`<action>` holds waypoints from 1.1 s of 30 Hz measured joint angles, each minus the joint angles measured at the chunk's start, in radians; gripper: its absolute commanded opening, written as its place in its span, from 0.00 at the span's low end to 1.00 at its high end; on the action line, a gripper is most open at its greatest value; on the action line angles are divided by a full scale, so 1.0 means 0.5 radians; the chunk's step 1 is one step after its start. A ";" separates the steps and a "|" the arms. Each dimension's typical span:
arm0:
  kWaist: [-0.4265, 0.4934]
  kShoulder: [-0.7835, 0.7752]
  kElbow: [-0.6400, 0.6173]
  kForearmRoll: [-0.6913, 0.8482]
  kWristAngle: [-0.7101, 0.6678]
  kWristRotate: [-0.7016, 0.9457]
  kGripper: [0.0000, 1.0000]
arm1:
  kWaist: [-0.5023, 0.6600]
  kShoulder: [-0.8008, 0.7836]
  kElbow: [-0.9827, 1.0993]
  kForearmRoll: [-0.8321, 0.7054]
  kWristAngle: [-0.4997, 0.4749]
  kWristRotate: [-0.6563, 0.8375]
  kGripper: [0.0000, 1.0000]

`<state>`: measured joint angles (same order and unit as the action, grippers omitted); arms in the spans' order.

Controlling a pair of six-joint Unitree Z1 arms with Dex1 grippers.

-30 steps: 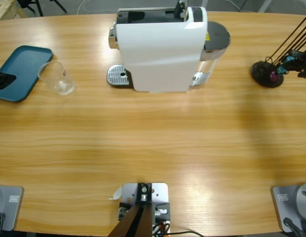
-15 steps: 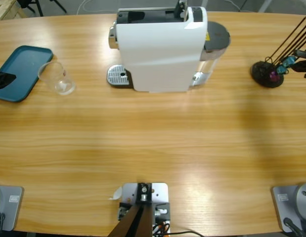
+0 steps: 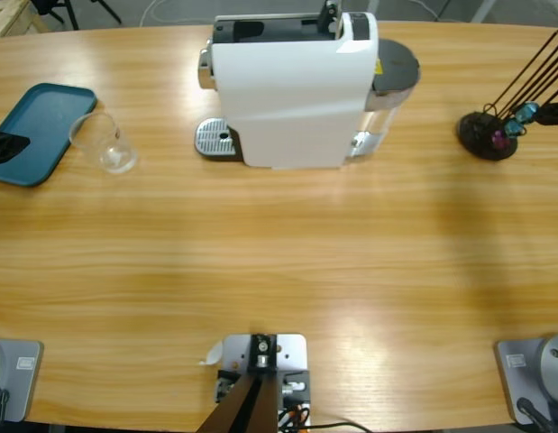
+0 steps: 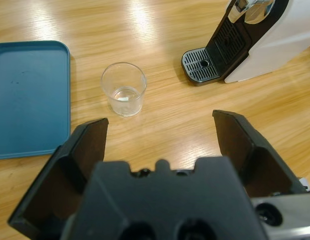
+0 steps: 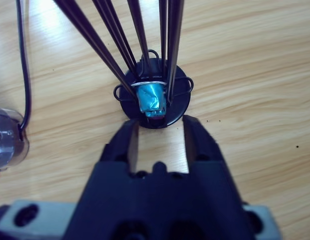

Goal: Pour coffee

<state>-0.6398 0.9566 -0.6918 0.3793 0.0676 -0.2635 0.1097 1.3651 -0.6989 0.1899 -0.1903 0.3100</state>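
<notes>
A clear drinking glass (image 3: 104, 142) (image 4: 123, 89) stands upright on the table beside a teal tray (image 3: 40, 126) (image 4: 29, 95). No coffee shows in it. The white coffee machine (image 3: 292, 90) (image 4: 260, 35) has its metal drip tray (image 3: 215, 140) (image 4: 201, 65) bare. My left gripper (image 4: 160, 132) is open wide, short of the glass; only its black tip (image 3: 4, 144) shows at the high view's left edge. My right gripper (image 5: 160, 125) (image 3: 553, 113) is open a little, its jaws just short of a blue capsule (image 5: 151, 99) (image 3: 528, 110) in a black wire stand (image 5: 153, 95) (image 3: 486, 135).
Long black rods (image 5: 114, 45) rise from the capsule stand toward the right wrist camera. A black cable (image 5: 22, 60) runs down to a clear part (image 5: 7, 137) at the left of that view. Broad bare wood (image 3: 279, 262) lies in front of the machine.
The right gripper has shifted slightly at the right edge by the capsule stand. The glass, tray, machine and left gripper have not moved.
</notes>
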 measured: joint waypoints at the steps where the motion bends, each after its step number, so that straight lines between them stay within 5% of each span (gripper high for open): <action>1: 0.000 0.000 0.000 0.000 0.000 0.000 0.90 | 0.000 0.016 0.000 -0.003 0.000 0.000 0.79; 20: 0.000 0.000 0.000 -0.002 0.000 0.000 0.90 | 0.000 0.147 -0.022 -0.081 0.000 0.000 0.71; 24: 0.000 0.000 0.000 -0.002 0.000 0.000 0.90 | 0.000 0.148 -0.024 -0.081 0.000 0.000 0.60; 33: 0.000 0.000 0.000 -0.002 0.000 0.000 0.90 | 0.000 0.198 -0.075 -0.094 0.000 0.016 0.60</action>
<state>-0.6398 0.9566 -0.6917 0.3781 0.0677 -0.2635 0.1097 1.4644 -0.7365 0.1427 -0.1905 0.3182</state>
